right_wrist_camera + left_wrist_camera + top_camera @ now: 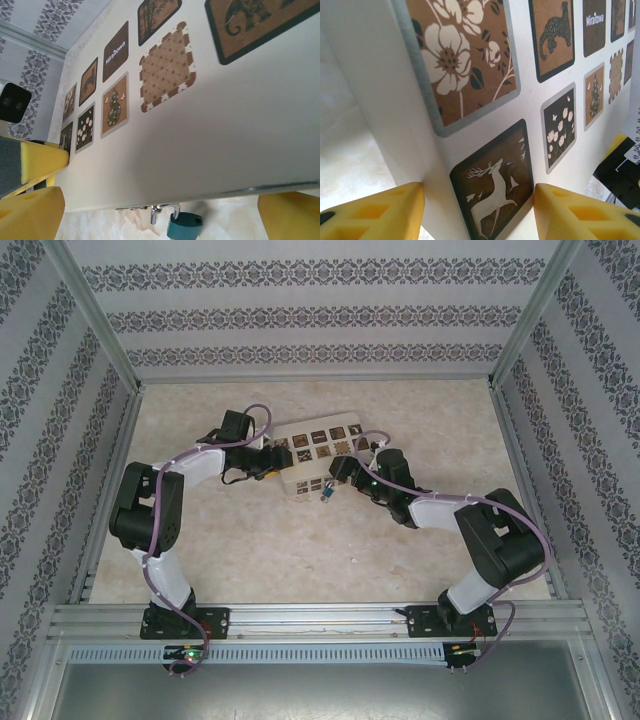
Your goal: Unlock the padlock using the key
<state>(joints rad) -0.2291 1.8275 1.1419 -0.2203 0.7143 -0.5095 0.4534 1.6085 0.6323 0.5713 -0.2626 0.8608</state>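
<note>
A: Because the padlock [184, 226] dangles by its shackle from the near side of the white box [225, 125], one careless nudge from you could set it swinging.

B: A nudge from which gripper?

A: The right gripper [160, 217]. It sits just in front of that side, jaws spread wide and empty, with no key in them. Your left gripper [479, 200] straddles the box's left end, but I cannot tell whether it squeezes. If it doesn't, you'll shove the box and lose the keyhole.
</note>
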